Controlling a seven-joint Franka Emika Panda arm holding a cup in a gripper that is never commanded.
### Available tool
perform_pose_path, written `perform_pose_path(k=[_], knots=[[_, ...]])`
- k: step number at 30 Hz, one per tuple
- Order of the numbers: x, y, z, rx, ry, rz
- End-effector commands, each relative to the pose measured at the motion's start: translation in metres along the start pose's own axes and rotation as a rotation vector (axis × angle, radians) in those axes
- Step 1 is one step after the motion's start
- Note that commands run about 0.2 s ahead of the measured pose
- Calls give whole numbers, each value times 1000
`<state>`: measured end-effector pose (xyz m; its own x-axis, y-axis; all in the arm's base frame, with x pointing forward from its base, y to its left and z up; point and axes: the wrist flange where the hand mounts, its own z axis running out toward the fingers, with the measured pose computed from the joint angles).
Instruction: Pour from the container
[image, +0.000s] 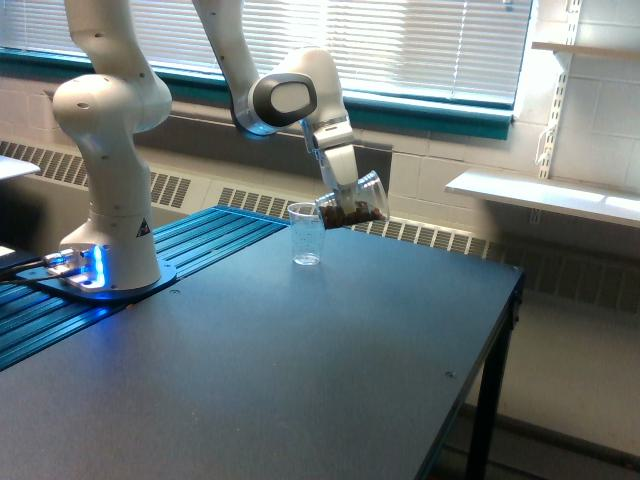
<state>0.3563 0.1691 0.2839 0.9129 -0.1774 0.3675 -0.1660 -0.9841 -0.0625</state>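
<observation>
Fingers (343, 190) gripping tilted, unmarked container (354, 203)

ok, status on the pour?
Gripper shut on container, tilted, dark contents inside. Mouth beside the rim of the empty cup. Nothing in the way.

Dark table (300, 380), upright clear cup (307, 234), robot base (100, 280)

No readable text; only a small black warning triangle on the robot base (143, 227).
</observation>
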Motion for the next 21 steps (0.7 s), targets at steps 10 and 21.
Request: perform_pose_path(k=[10, 21], knots=[[-26, -31, -15, 32, 16, -49], [-60, -47, -23, 36, 11, -100]])
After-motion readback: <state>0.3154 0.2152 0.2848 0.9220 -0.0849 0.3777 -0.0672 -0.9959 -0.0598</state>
